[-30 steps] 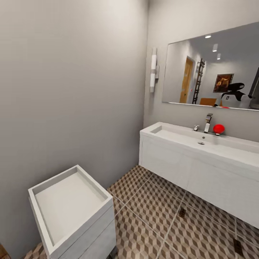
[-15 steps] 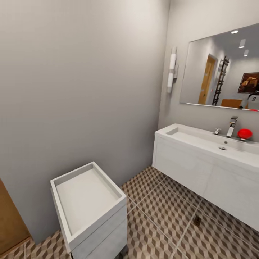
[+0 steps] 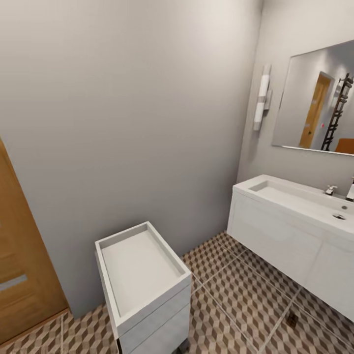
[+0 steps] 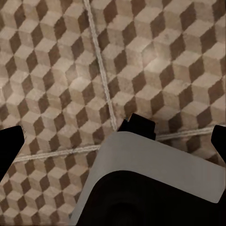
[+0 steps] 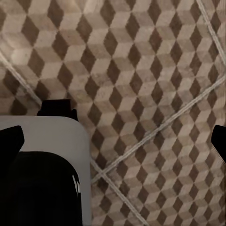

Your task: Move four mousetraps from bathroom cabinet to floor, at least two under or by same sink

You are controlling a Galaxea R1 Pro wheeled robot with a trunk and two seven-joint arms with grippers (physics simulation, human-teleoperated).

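Above cube-patterned bathroom floor (image 3: pixel 231 295), white bathroom sink (image 3: pixel 295 196), both tools released, empty.

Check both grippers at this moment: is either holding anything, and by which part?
Nothing is held. The left gripper and right gripper both hang open over the bathroom floor, with only tile between their fingertips.

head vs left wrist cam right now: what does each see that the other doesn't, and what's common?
Head: white drawer unit, bathroom sink with faucet, mirror, orange-brown wooden panel, and a small dark item, likely a mousetrap, on the tiles. Left wrist: left pincer, open, above a grey part of the robot's body. Both: cube-pattern bathroom floor.
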